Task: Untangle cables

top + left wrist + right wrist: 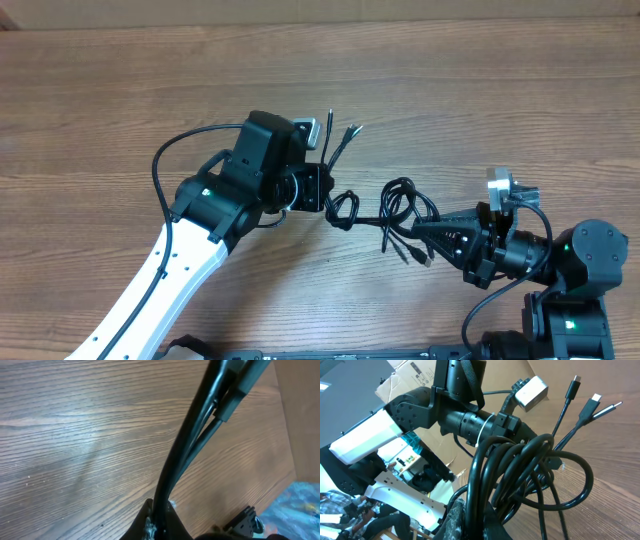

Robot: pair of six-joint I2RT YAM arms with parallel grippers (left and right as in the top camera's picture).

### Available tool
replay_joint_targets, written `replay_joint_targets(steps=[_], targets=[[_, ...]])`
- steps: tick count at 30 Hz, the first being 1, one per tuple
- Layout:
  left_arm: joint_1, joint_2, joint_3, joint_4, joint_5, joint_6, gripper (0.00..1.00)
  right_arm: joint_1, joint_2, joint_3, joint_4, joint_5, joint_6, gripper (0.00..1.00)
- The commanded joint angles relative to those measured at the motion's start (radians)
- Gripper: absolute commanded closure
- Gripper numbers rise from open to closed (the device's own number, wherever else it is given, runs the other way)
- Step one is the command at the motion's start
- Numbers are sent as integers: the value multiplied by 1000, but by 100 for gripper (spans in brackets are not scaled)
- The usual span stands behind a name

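Cables (400, 205): one dark tangle of thin black cords, strung between the two grippers over mid-table. In the overhead view the long axis runs roughly left to right, dipping slightly toward the right arm. Two loop clusters sit on that line, one just beside the left gripper (322, 190) and the other nearer the right gripper (422, 229).

Left jaws: closed on the cords. In the left wrist view the strands (186, 445) leave the fingertips and run straight away, looking taut.

Right jaws: also clamped on the bundle. The right wrist view shows the loops (520, 475) piled directly ahead of the fingers, with plug ends (595, 399) splayed up to the right.

Neither arm is nearer, since each one holds the tangle. With both ends of the span held, we judge that any separation has to go along the left-right axis, arms drawing apart. Some free tails (400, 250) trail off the right-hand loops toward the robot, and others stick out beyond the left gripper.

Surface: wood-grain table (480, 90), with room on every side of the span. We cannot tell whether the loops rest on it or hang clear.
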Motion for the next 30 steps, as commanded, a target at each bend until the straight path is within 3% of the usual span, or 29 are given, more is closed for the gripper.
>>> replay_joint_targets(steps=[1, 2, 3, 4, 5, 11, 16, 21, 26, 30], targets=[[8, -9, 12, -8, -57, 3, 95, -1, -13, 5, 14, -21, 1, 96], [8, -9, 12, -12, -57, 14, 90, -1, -13, 5, 14, -21, 1, 96], [8, -9, 12, -16, -57, 20, 74, -1, -13, 5, 14, -21, 1, 96], [8, -9, 12, -19, -57, 25, 22, -1, -13, 5, 14, -21, 1, 96], [8, -9, 12, -19, -57, 33, 0, -1, -13, 5, 14, -21, 1, 96], [8, -10, 12, -10, 10, 89, 0, -1, -13, 5, 14, -21, -4, 96], [8, -11, 12, 55, 265, 280, 0, -1, -13, 5, -2, -21, -31, 96], [8, -11, 13, 97, 554, 505, 9, -1, -13, 5, -2, -21, -31, 96], [8, -11, 12, 94, 744, 694, 7, -1, -13, 5, -2, -21, -30, 96], [8, -11, 13, 94, 825, 772, 7, -1, -13, 5, -6, -21, -30, 96]])
